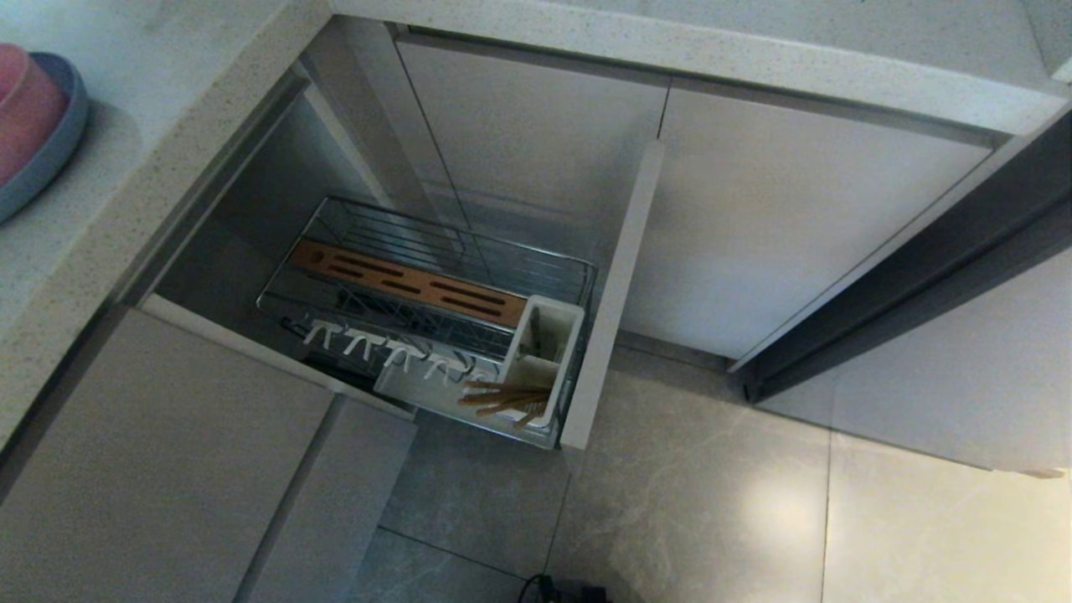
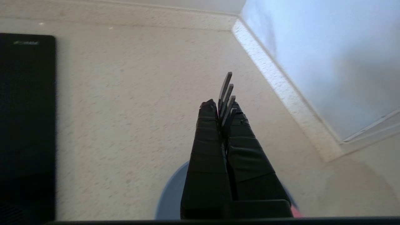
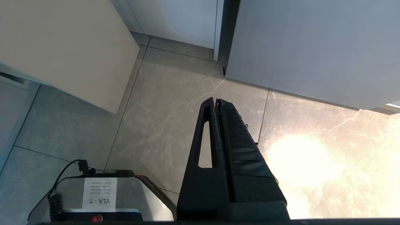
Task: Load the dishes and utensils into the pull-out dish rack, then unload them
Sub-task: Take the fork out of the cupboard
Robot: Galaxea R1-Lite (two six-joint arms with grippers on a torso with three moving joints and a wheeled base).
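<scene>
On the speckled countertop (image 1: 126, 193) at far left, pink bowl (image 1: 25, 105) nested in light-blue plate (image 1: 46, 159), both out of the rack. Below, in the open cabinet, pull-out dish rack (image 1: 435, 276) drawn fully forward, beige front panel (image 1: 615, 293) standing edge-on at right. Wooden strip (image 1: 410, 285) and white pegs (image 1: 377, 347) bare of dishes. In the white utensil caddy (image 1: 544, 352) at the near right corner, chopsticks (image 1: 502, 398) leaning out toward the left, tips resting over the caddy's near compartment edge; probably stowed there to stay upright and together.

Above the countertop, left gripper (image 2: 223, 115) with jaws pressed together, gripping a fork, thin tines sticking out between the fingertips; blue plate rim (image 2: 172, 193) just showing beneath the fingers, a sliver of pink beside it. Seemingly poised over the dishes. Jaws would need to part before any grasp of the plate rim.

Low over the floor tiles (image 3: 156, 103), right gripper (image 3: 217, 103) parked, jaws together, empty, well apart from the rack.
</scene>
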